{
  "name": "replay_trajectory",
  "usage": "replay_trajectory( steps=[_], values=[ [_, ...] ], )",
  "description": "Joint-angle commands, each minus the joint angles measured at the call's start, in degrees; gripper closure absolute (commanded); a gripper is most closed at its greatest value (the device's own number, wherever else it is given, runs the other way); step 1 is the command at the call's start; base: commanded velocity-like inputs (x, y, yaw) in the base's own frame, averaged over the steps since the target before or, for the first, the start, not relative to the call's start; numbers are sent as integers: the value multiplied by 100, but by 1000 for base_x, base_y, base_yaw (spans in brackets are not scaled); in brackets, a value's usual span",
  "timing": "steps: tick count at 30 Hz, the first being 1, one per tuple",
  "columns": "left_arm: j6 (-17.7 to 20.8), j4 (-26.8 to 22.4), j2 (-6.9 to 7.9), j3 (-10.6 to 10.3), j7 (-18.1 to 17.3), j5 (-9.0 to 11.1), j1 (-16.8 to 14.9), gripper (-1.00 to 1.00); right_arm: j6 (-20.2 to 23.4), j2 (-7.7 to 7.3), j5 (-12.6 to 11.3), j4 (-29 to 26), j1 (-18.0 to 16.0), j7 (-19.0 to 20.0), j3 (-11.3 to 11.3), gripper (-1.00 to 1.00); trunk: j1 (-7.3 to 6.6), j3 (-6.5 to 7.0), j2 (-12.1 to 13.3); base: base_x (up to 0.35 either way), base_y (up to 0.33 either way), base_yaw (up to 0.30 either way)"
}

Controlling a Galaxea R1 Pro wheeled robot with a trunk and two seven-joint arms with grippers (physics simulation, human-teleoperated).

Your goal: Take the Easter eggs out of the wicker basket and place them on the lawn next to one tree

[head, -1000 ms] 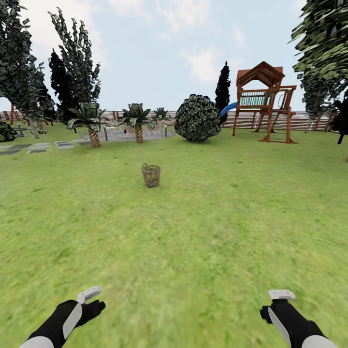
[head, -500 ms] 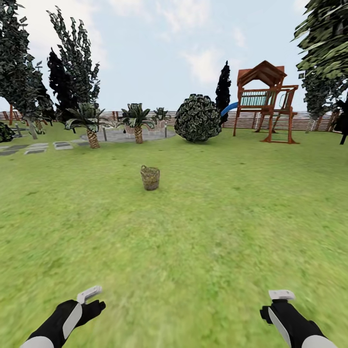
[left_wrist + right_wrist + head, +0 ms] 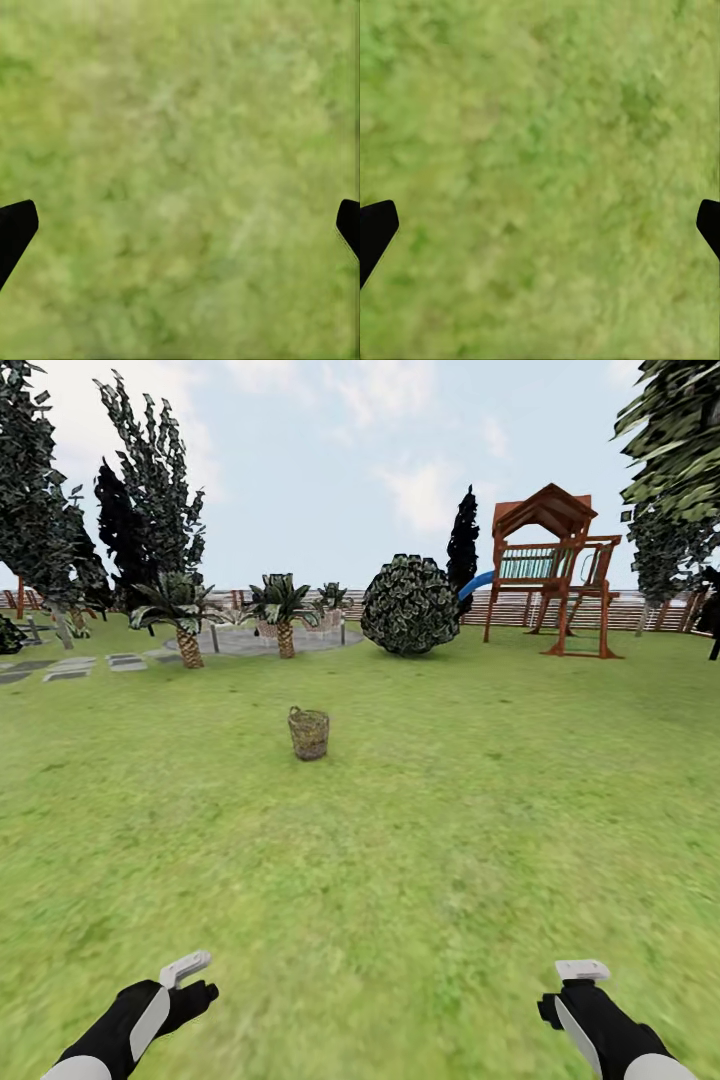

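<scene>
The wicker basket [image 3: 309, 733] stands upright on the lawn [image 3: 420, 840] well ahead of me, slightly left of centre. Its woven wall faces me and the Easter eggs are hidden inside it. At the near edge of the head view, my left gripper [image 3: 194, 980] and right gripper [image 3: 570, 986] hang low over the grass, far short of the basket. Both wrist views look onto bare grass, with each gripper's dark fingertips [image 3: 16, 229] [image 3: 376, 229] spread wide and nothing between them. Several trees are in view.
The garden's slatted fence [image 3: 520, 610] runs along the back. A wooden playset [image 3: 550, 575] with a blue slide stands back right, beside a round bush [image 3: 408, 605]. Small palms [image 3: 284, 610] and stepping stones [image 3: 65, 668] lie back left. Dark mottled trees [image 3: 40, 510] [image 3: 680, 450] flank both sides.
The whole view has shifted slightly: the basket now sits a little lower and larger, so the camera has moved toward it. Both arms keep the same pose.
</scene>
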Motion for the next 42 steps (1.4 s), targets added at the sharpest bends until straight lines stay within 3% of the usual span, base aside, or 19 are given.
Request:
replay_trajectory(
  steps=[1,42],
  values=[
    [36,-9,-2,14,23,59,-1,-100,32,-5,-47,-10,-2,-35,47,-100,3,-7,-3,328,0,0],
    [32,-14,-2,14,23,59,-1,-100,32,5,-47,-1,-2,-34,51,-100,3,-7,-3,328,0,0]
  ],
)
